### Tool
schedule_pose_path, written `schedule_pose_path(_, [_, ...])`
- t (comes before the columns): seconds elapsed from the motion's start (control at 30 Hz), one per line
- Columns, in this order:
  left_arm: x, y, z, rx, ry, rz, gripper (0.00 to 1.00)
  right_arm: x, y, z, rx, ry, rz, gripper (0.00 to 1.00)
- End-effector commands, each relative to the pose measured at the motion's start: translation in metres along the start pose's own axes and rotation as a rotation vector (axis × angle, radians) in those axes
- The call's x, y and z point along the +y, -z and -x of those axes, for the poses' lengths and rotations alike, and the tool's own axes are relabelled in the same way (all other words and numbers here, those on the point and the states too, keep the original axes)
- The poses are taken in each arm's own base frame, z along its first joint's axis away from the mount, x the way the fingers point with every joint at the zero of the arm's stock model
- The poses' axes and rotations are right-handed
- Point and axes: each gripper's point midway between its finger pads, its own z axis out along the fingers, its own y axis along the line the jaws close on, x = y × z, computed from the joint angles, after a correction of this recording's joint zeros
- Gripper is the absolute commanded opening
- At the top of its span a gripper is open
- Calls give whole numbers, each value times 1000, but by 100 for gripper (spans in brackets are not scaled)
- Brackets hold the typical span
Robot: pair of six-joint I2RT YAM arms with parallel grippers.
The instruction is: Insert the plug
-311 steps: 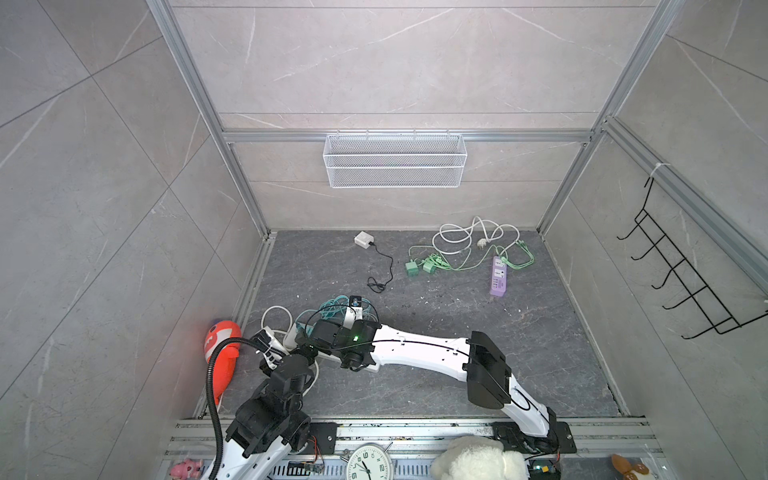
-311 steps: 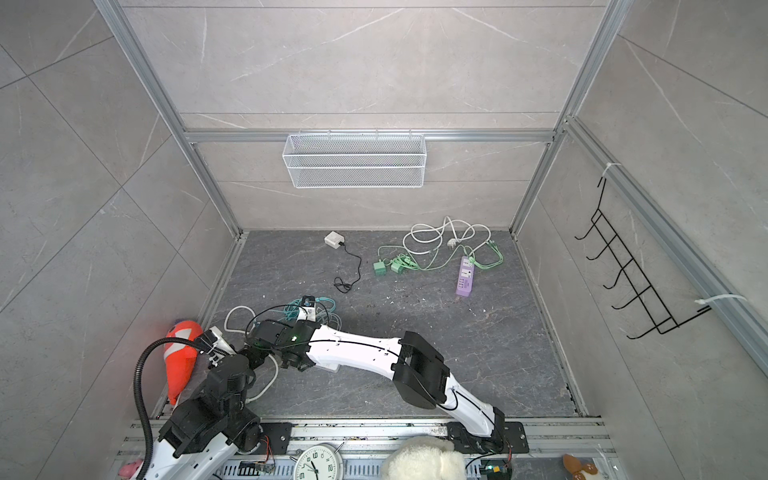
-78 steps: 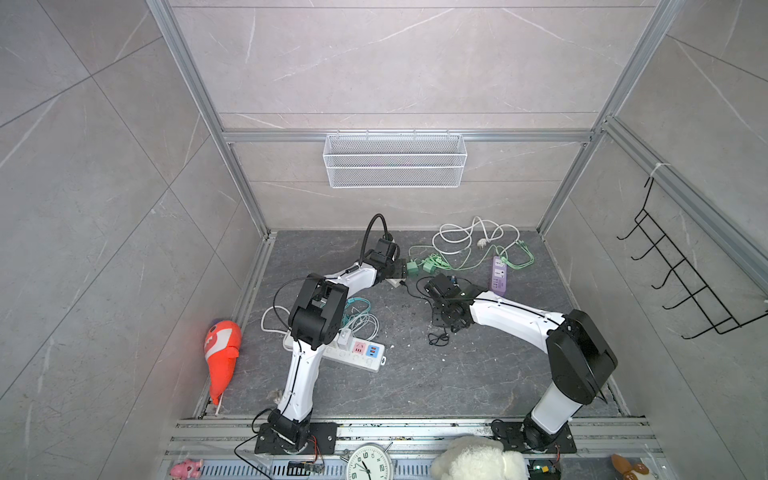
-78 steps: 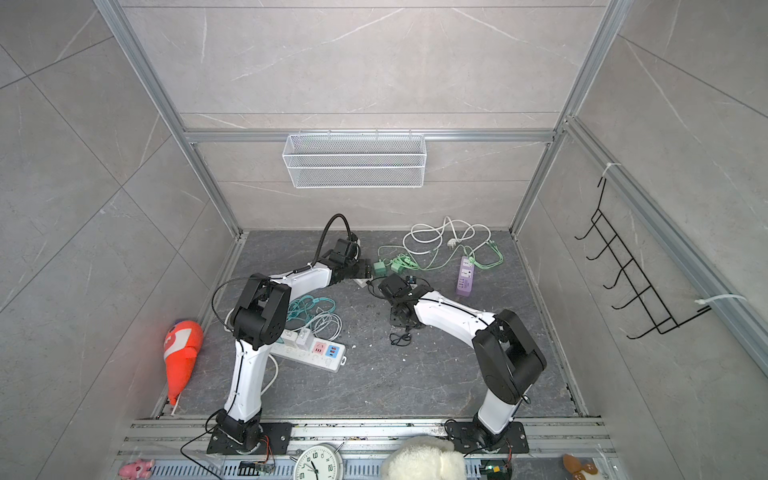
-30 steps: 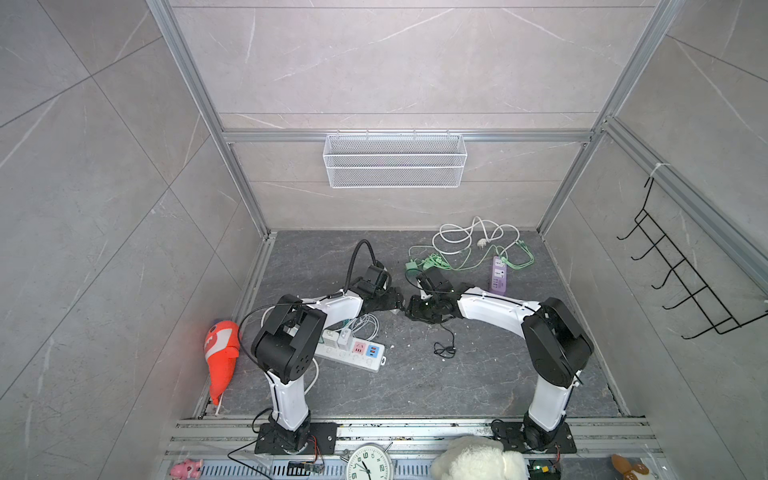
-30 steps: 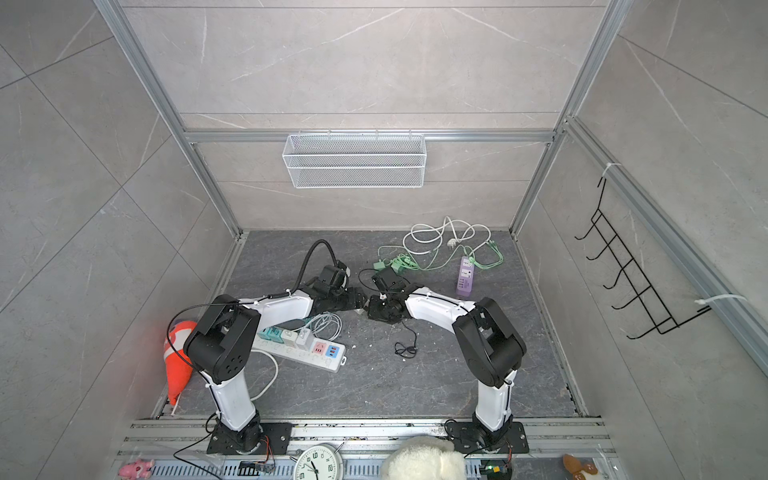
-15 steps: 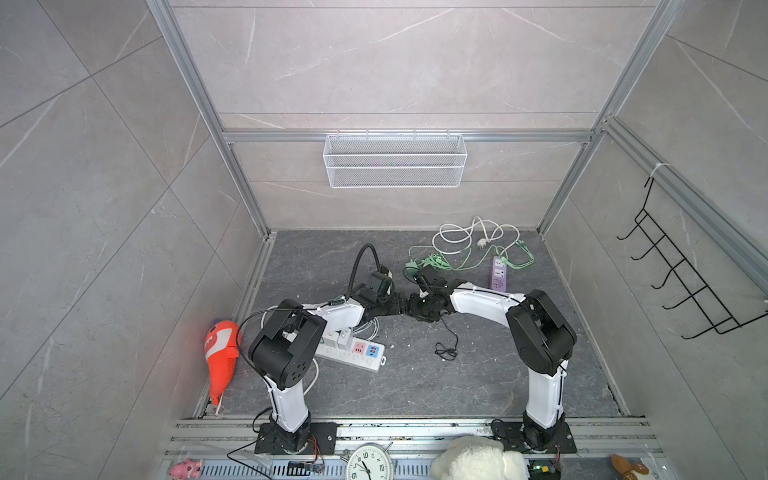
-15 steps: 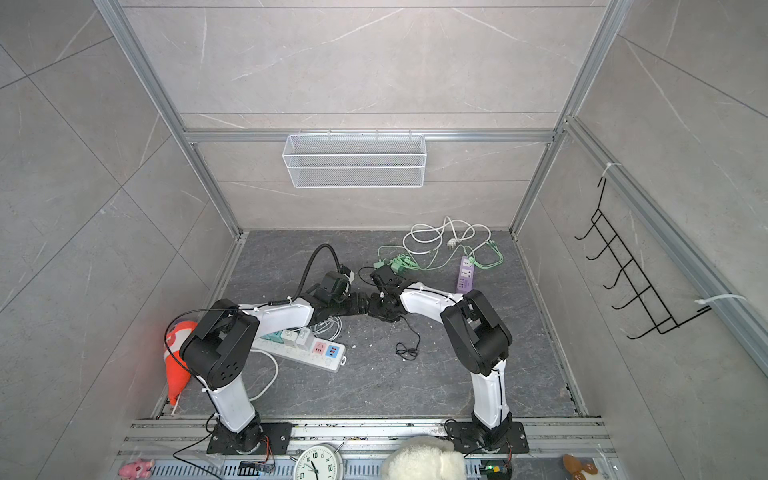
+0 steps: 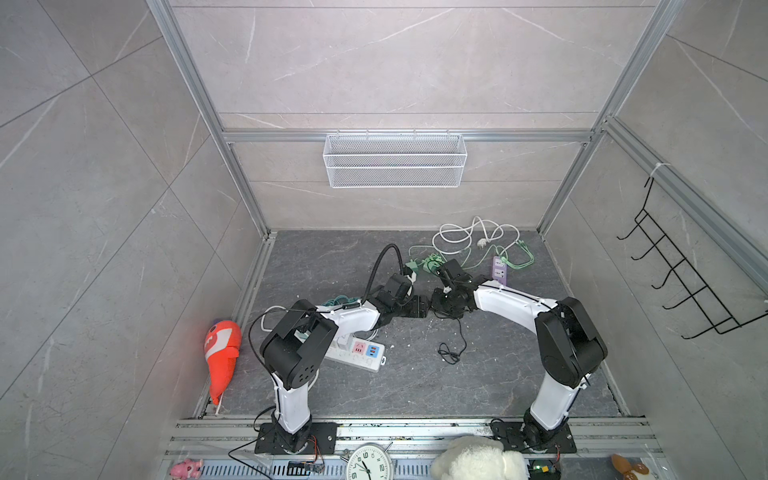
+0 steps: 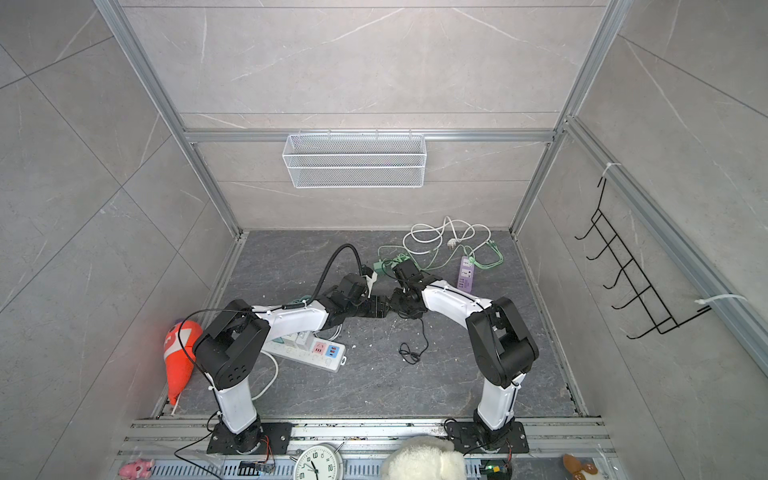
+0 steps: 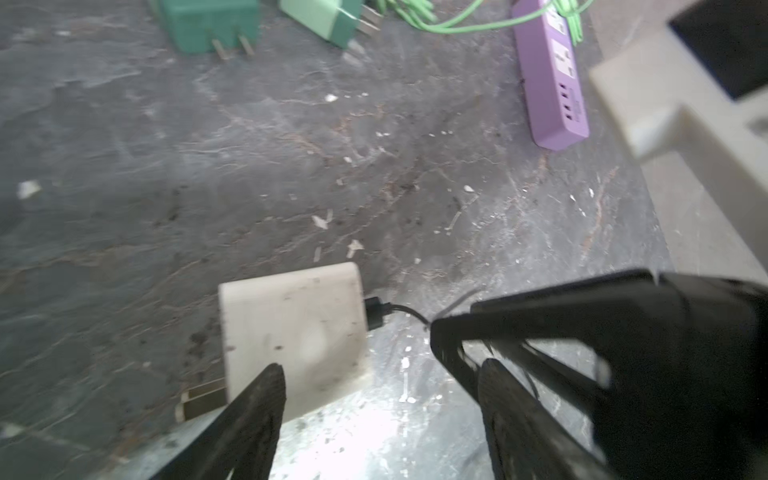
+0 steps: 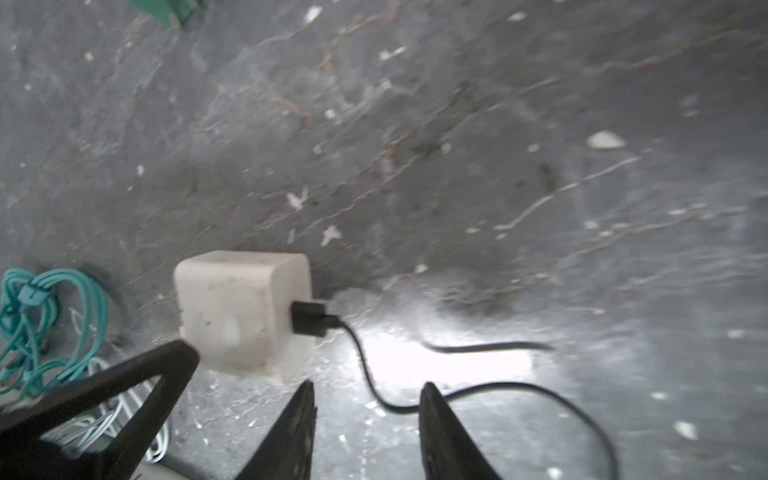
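Brought left hand point(image 11: 382, 368) nearer right hand point(image 12: 368, 385) since earlier frame; held it spread wide beside white plug point(image 11: 291, 328) flat on counter point(image 11: 249, 166), right hand parted over black cable point(image 12: 311, 320), gripping nothing; risked finger shoving plug or snagging cable

a robot lab cell: aluminium frame point(image 9: 291, 136), tiled walls point(image 9: 374, 62), mounting rail point(image 9: 415, 432).
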Motion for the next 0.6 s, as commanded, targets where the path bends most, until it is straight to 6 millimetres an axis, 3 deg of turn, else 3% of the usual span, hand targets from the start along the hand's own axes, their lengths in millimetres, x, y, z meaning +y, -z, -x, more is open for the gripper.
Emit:
schedule_pose_path(0.0, [-49, 0, -28, 91, -113, -157, 76, 14, 21, 23, -81, 14, 78, 44])
schedule_pose_path(0.13, [-44, 19, -30, 100, -243, -118, 76, 2, 34, 33, -99, 2, 70, 44])
schedule_pose_path(0.33, [-28, 53, -18, 148, -651, 27, 78, -11, 48, 33, -101, 26, 51, 45])
schedule_pose_path(0.5, [-11, 60, -22, 165, -1097, 57, 83, -19, 56, 26, -101, 46, 48, 45])
schedule_pose_path(0.57, [-2, 59, -19, 161, -1197, 60, 85, -21, 57, 21, -96, 56, 51, 44])
